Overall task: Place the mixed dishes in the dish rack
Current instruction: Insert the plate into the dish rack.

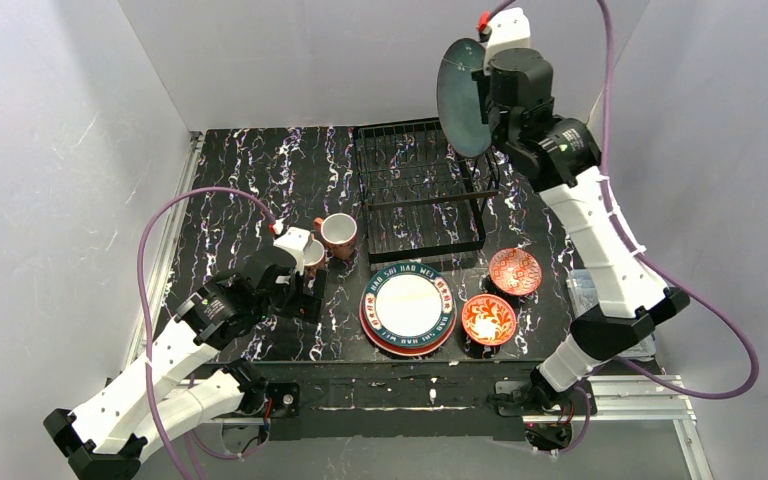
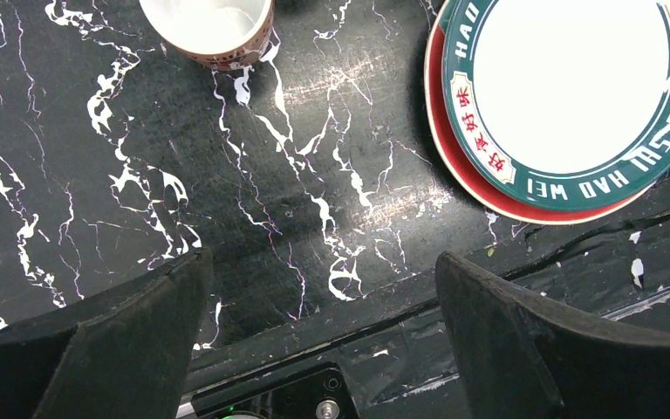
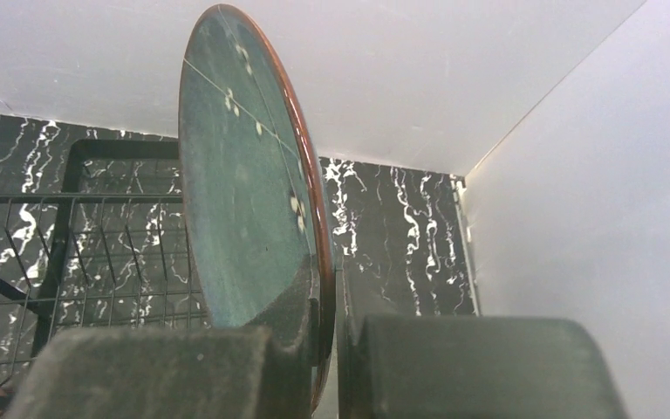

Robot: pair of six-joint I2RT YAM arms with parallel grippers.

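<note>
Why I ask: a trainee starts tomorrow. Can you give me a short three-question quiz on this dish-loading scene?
1. True or false: the right gripper is clamped on the dark teal plate, held on edge and not yet in the dish rack.
2. The left gripper is: A) open above bare table; B) shut on a mug; C) shut on a bowl.
3. Fill in: ___ red-patterned bowls stand beside the stacked plates.
Key: 1 true; 2 A; 3 two.
</note>
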